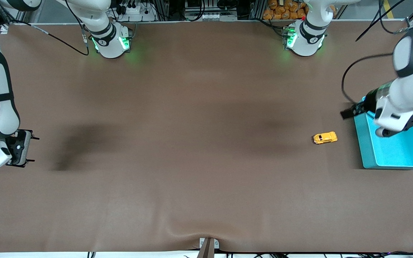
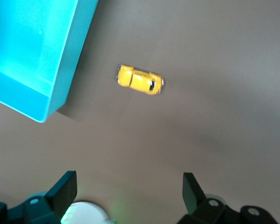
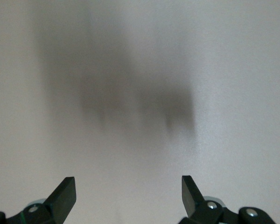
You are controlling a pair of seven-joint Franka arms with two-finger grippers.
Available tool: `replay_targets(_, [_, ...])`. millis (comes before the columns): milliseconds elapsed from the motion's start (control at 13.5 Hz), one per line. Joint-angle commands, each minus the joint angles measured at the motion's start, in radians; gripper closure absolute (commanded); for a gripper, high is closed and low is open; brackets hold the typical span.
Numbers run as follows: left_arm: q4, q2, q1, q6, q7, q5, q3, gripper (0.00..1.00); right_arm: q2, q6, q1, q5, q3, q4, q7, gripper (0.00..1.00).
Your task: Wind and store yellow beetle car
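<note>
A: How is the left arm posed?

B: The left arm is seen reaching from its base at the top of the front view out to its own end of the desk (image 1: 206, 172). Its forearm is bent down over the bin (image 1: 407, 157), and the left gripper (image 2: 129, 193) is held in the air over the bin's edge toward the bases. In the left wrist view its fingers (image 2: 65, 189) are shown spread wide apart, with nothing between them.

A: And the right arm?

B: The right arm is folded at the right arm's end of the desk, where it is moving. The right gripper (image 1: 19, 148) is held well above bare desk. In the right wrist view its fingers (image 3: 65, 192) are likewise shown parted and empty, with only brown desk surface and a soft shadow below them.

A: Where is the car located?

B: The car (image 1: 324, 138) is seen resting on its wheels on the desk, beside the bin and apart from it, on the side of the bin toward the right arm's end. It is touched by neither gripper. In the left wrist view the car (image 2: 140, 80) is shown near one corner of the bin (image 2: 60, 88), with a strip of bare desk between them.

A: What is shown of the bin?

B: A turquoise, open-topped bin is shown; the part of its interior that is visible holds nothing.
</note>
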Motion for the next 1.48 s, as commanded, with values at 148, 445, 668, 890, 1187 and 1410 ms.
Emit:
replay_targets(148, [-0.197,0.024,0.011,0.322,-0.378,0.022,-0.003,0.0,-0.121,-0.101,0.005,0.006,-0.001,-0.02,0.177,0.0])
replay_targets(445, [-0.219,0.106,0.011,0.408,-0.651,0.067,-0.003,0.0,-0.261,-0.249,0.032,0.003,-0.004,-0.02,0.348,0.0])
replay_targets(668, [-0.22,0.181,0.011,0.472,-0.876,0.172,-0.003,0.0,-0.339,-0.317,0.029,-0.008,-0.007,-0.02,0.408,0.0])
replay_targets(890, [-0.243,0.195,0.014,0.523,-0.912,0.177,-0.003,0.0,-0.416,-0.388,0.028,-0.011,-0.007,-0.02,0.498,0.0])
replay_targets(1187, [-0.265,0.253,0.043,0.635,-0.912,0.177,-0.003,0.0,-0.512,-0.47,0.072,-0.011,-0.01,-0.025,0.717,0.0])
replay_targets(1410, [-0.292,0.258,0.065,0.661,-0.912,0.178,-0.005,0.0,-0.568,-0.523,0.164,-0.011,-0.051,-0.023,0.933,0.0])
